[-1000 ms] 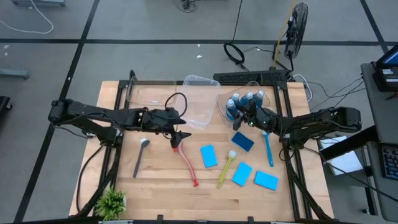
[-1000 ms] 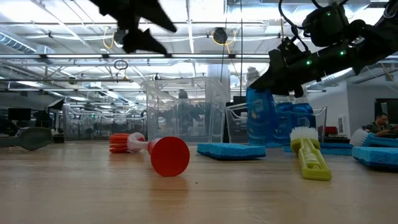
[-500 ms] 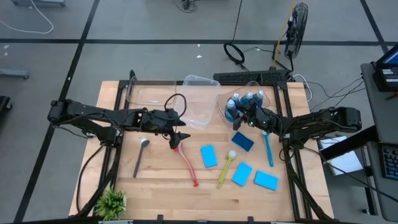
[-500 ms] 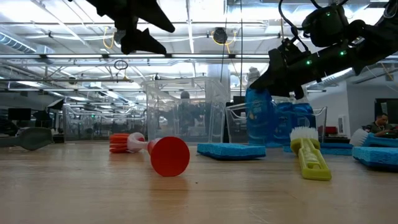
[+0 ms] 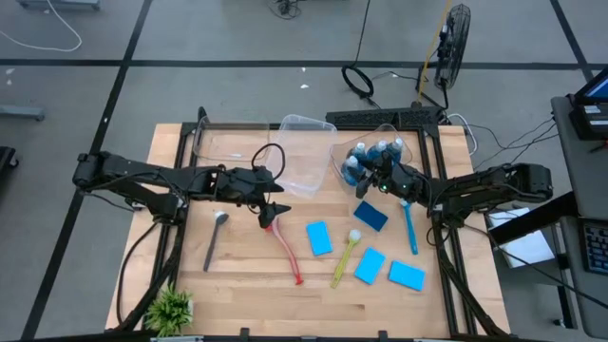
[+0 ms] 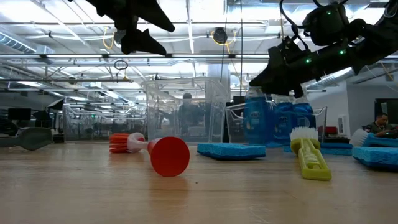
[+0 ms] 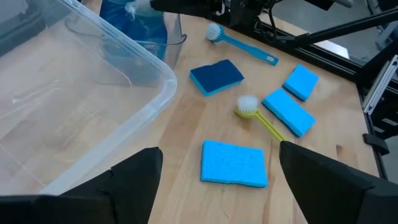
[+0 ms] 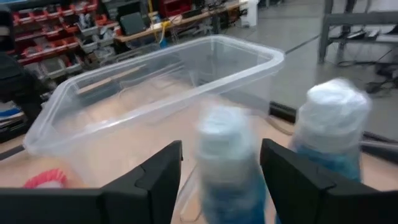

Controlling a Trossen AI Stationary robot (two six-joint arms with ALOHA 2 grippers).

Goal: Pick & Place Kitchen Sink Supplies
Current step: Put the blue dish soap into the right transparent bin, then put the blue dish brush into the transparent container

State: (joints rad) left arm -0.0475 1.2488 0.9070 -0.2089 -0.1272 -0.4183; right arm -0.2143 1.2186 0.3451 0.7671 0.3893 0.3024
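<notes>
Several small bottles of blue liquid point(image 5: 372, 154) stand in a small clear bin point(image 5: 339, 144) at the table's far right. My right gripper point(image 5: 374, 179) is open at the bin's near side. Its fingers stand on either side of one white-capped bottle point(image 8: 227, 155), which shows blurred; I cannot tell whether they touch it. My left gripper point(image 5: 273, 207) hangs open above the head of the red brush point(image 5: 287, 249). Grey point(image 5: 216, 239), yellow point(image 5: 343, 258) and blue point(image 5: 409, 228) brushes and several blue sponges point(image 5: 319, 237) lie flat on the wood.
A large clear bin point(image 5: 306, 154) and another clear bin point(image 5: 231, 141) sit at the far edge, between the arms. A small green plant point(image 5: 172, 309) stands at the near left corner. A person point(image 6: 380, 122) sits in the room behind.
In the low view, the bottle by my right gripper stood high, its cap up beside the fingers. It now sits lower, level with the other bottles in the bin. Both arms have stayed where they were.
</notes>
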